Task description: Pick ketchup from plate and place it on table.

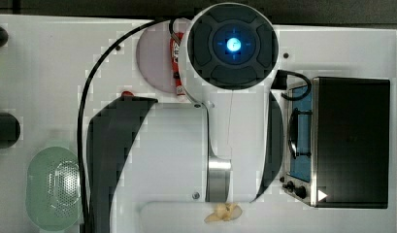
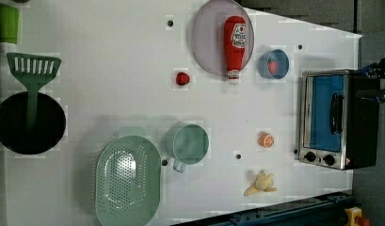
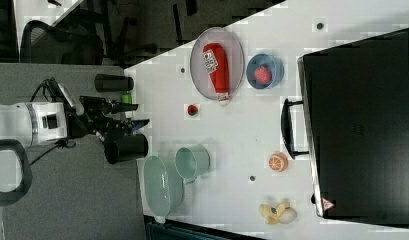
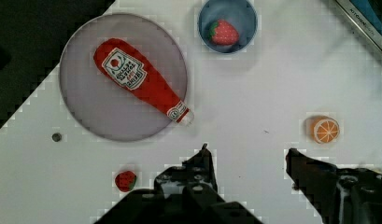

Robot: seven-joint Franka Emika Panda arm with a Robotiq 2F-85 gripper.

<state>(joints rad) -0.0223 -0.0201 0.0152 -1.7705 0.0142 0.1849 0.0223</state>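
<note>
The ketchup [image 4: 142,79] is a slim red bottle with a white label, lying flat on the lilac-grey plate [image 4: 95,107], its whitish cap over the plate's rim. It also shows in the left view as the ketchup [image 2: 235,44] on the plate [image 2: 206,42], and in the right view as the ketchup [image 3: 217,67]. In the top view the arm covers most of the ketchup [image 1: 175,63]. My gripper [image 4: 248,154] is open with nothing between its fingers, well apart from the bottle. In the right view the gripper [image 3: 141,114] stands far to the right view's left of the plate [image 3: 237,55]. The white table [image 2: 110,70] lies under everything.
A blue dish [image 2: 265,66] with a strawberry sits beside the plate, with a toaster oven [image 2: 331,117] beyond it. A small red blob [image 2: 182,78], an orange half [image 2: 266,140], a banana [image 2: 260,183], a teal cup [image 2: 190,143], a colander [image 2: 128,181] and a black pan [image 2: 30,122] with a spatula lie around.
</note>
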